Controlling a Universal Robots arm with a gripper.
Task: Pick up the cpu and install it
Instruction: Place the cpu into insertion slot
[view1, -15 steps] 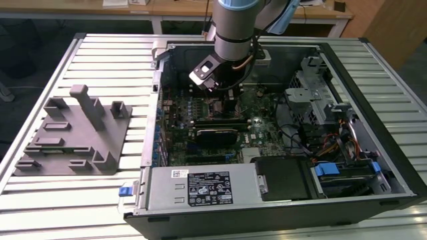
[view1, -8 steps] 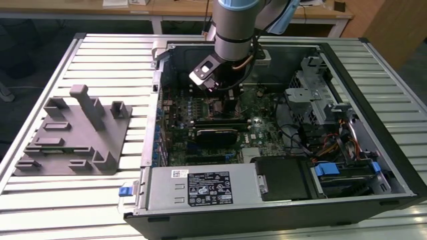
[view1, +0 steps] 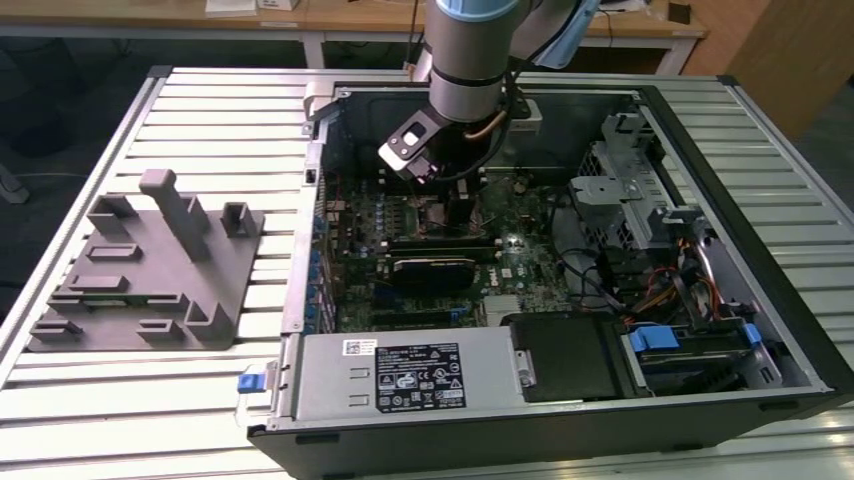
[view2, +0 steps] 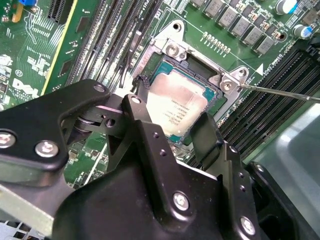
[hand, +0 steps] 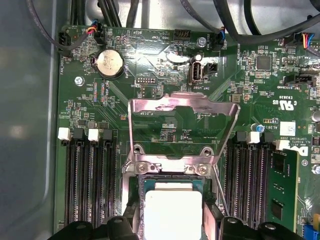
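Arm (view1: 467, 70) reaching down into an open computer case (view1: 561, 440), gripper (view2: 172, 107) at the cpu (view2: 175, 102).

The case lies on a slatted table (view1: 200, 110), and in the exterior view a grey fixture (view1: 147, 270) with upright posts stands at the case's 9 o'clock, well apart from it. The arm comes in from 12 o'clock over the green motherboard (hand: 165, 75). In the first wrist view the hinged metal load plate (hand: 220, 107) stands raised. In both wrist views the pale-topped cpu sits in the socket (view2: 172, 50). The black fingers (view2: 145, 125) are part open, one on each side of the cpu, not holding it.
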